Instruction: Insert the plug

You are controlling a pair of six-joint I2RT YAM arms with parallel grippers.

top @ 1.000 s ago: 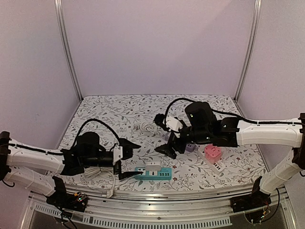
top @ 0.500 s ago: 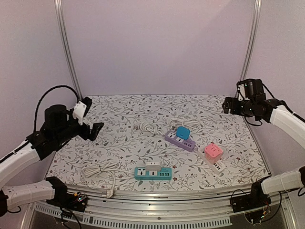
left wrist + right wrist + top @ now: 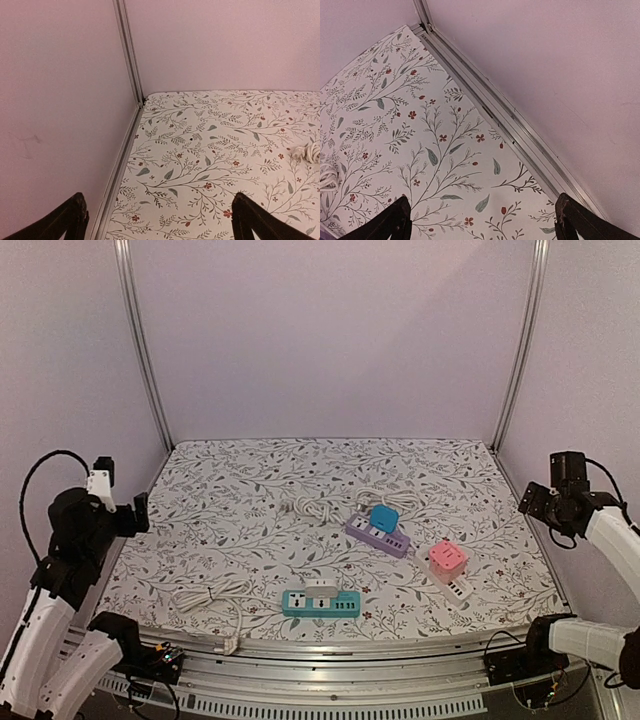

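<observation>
A white plug sits on top of the teal power strip near the front of the table. In the top view both arms are drawn back to the sides, far from it. My left gripper hangs by the left wall, and its wrist view shows it open with only patterned cloth between the fingers. My right gripper is by the right wall, open and empty over the cloth. Neither wrist view shows the plug or the teal strip.
A purple strip carries a blue plug. A pink cube sits on a white strip. A coiled white cable lies mid-table and another white cord front left. Metal frame rails edge the walls.
Both arms have drawn back from the middle of the table to the side walls. The strips and plugs have stayed in place, and both grippers stayed open.
</observation>
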